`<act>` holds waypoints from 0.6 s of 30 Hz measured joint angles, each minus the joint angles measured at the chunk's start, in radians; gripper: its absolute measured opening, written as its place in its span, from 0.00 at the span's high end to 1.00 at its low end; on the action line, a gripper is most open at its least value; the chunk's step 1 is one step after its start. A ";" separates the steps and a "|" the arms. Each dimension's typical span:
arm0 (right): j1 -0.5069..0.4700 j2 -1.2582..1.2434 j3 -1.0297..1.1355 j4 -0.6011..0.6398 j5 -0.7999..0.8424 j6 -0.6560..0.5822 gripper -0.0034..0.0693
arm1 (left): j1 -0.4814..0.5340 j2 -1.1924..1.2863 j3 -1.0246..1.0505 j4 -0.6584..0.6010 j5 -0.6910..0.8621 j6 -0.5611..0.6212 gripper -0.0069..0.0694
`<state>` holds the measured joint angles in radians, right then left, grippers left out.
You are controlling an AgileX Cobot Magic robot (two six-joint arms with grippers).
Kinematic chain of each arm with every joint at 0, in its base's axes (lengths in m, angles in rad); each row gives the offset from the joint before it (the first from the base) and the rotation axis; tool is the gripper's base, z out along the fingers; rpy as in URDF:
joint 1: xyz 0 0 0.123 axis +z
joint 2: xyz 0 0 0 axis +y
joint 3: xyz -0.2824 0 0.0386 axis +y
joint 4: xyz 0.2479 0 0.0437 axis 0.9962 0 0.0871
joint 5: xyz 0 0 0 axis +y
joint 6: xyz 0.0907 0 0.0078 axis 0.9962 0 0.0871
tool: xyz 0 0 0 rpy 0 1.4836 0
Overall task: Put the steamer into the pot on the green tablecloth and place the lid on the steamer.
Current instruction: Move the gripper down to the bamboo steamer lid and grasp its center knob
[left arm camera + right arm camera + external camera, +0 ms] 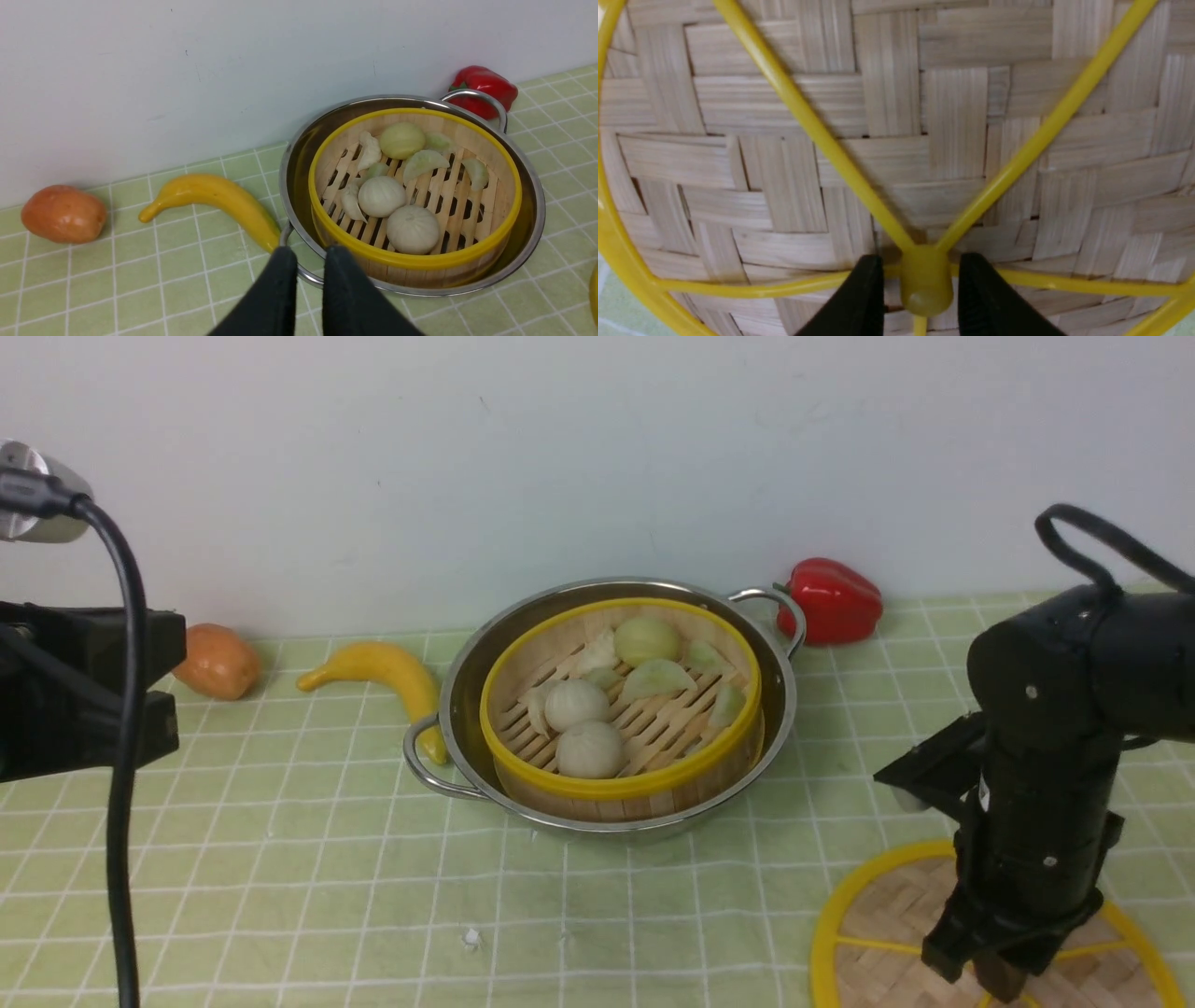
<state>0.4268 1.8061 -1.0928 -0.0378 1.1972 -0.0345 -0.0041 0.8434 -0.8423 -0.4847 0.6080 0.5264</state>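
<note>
Sitting inside the pot [780, 695] on the green tablecloth [280, 859], the steamer [616, 791] holds buns [588, 749] and dumplings [658, 678]. Your right gripper [920, 275] straddles the knob [924, 287] of the lid [868, 915] — jaws apart, a sliver clear on each side — with the lid flat on the cloth. Your left gripper [310, 255] shows a narrow gap, empty.

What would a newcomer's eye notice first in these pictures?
The round bamboo steamer with yellow rim, holding buns and dumplings, sits inside the wide shiny steel pot in the middle of the pale green tablecloth. At the front right, the right gripper straddles the knob of the flat woven bamboo lid.
</note>
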 joint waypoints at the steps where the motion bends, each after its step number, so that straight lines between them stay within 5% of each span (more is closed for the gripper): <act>1: 0.000 0.001 -0.003 0.001 0.001 0.000 0.68 | 0.000 0.000 0.000 -0.001 0.000 0.000 0.79; 3: 0.000 0.001 -0.005 0.002 0.006 0.000 0.76 | 0.000 0.000 0.000 -0.001 0.000 0.000 0.78; 13: 0.000 -0.146 0.004 -0.135 -0.001 0.184 0.75 | 0.000 0.000 0.000 -0.001 0.000 0.000 0.78; 18: 0.000 -0.272 -0.065 -0.091 -0.010 0.112 0.75 | 0.000 0.000 0.000 -0.001 0.000 0.007 0.78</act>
<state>0.4268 1.5338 -1.1574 -0.1285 1.1875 0.0771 -0.0041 0.8434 -0.8423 -0.4856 0.6083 0.5330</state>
